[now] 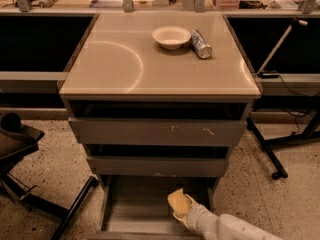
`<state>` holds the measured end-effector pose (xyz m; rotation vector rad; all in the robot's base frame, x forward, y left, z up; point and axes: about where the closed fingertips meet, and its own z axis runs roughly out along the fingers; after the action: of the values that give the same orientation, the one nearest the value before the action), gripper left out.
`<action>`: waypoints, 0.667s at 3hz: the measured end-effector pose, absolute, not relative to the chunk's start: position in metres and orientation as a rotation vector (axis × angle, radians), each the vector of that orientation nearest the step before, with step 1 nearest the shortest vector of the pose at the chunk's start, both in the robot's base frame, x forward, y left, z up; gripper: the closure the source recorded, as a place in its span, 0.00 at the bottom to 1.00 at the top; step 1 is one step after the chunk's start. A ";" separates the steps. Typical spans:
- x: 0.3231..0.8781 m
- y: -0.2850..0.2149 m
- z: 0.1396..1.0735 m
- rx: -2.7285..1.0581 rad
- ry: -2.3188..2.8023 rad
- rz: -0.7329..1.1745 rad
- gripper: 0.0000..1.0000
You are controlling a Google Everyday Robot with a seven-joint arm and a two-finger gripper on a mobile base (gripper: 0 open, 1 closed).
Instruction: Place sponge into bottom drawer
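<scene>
Sponge [178, 202] clamped in gripper [184, 212], held over open bottom drawer [135, 206], right side.

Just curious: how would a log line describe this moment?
gripper: over open grey metal bottom drawer; holding pale yellow foam sponge; not released

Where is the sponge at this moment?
In the camera view, the sponge is low, just right of centre, held by the claw over the open bottom drawer, below the two upper drawers.

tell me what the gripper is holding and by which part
The gripper holds the sponge by its lower right end, over the open bottom drawer.
</scene>
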<state>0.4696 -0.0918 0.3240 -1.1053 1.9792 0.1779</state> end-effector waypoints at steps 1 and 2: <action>0.470 -0.092 0.324 -1.105 1.979 0.178 1.00; 0.482 -0.093 0.281 -1.104 2.016 0.130 1.00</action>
<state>0.4823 -0.0934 0.2809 -1.1044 2.0164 0.1297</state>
